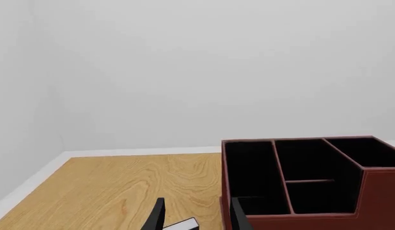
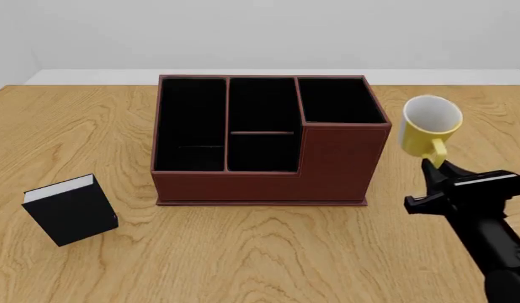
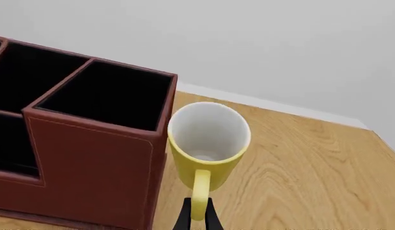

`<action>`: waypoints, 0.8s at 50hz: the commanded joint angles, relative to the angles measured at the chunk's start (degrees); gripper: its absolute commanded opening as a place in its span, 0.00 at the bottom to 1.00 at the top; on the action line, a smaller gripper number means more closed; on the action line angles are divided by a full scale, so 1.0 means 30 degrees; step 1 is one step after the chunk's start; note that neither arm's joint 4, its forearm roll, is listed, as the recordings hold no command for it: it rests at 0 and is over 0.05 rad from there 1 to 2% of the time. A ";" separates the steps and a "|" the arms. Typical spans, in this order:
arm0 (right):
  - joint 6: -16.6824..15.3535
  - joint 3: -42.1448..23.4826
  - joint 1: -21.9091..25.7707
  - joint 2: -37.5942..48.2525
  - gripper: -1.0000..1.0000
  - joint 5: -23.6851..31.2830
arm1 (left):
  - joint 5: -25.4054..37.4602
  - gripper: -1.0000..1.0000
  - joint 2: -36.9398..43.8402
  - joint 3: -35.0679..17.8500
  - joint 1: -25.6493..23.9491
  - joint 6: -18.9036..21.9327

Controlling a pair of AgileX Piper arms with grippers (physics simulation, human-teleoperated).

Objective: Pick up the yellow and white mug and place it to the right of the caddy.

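The yellow and white mug (image 2: 430, 126) hangs tilted in the air just right of the caddy (image 2: 260, 165), its white inside facing the front camera. My right gripper (image 2: 437, 167) is shut on the mug's yellow loop handle (image 3: 201, 191). In the right wrist view the mug (image 3: 208, 139) is close beside the caddy's taller corner section (image 3: 95, 143), and the gripper (image 3: 199, 216) pinches the handle from below. My left gripper (image 1: 196, 218) is open and empty, with the caddy (image 1: 312, 182) just ahead of it. The left arm is out of the front view.
A small black book with white pages (image 2: 70, 209) stands on the wooden table (image 2: 260, 252) at the front left of the caddy. A white wall strip (image 2: 269, 76) runs along the table's far edge. A white-edged thing (image 1: 181, 224) shows between the left fingers.
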 commanded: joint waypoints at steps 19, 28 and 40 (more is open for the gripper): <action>0.0226 0.0075 -0.0096 0.3119 0.00 -0.2494 | 0.0022 1.00 0.0000 0.0049 0.0133 -0.0059; 0.0301 0.0075 -0.0131 0.3804 0.00 -0.2969 | 0.0035 1.00 0.0000 0.0034 0.0124 -0.0042; 0.0377 0.0143 -0.0265 0.4988 0.00 -0.3919 | 0.0190 1.00 0.0000 -0.0166 0.0094 0.0045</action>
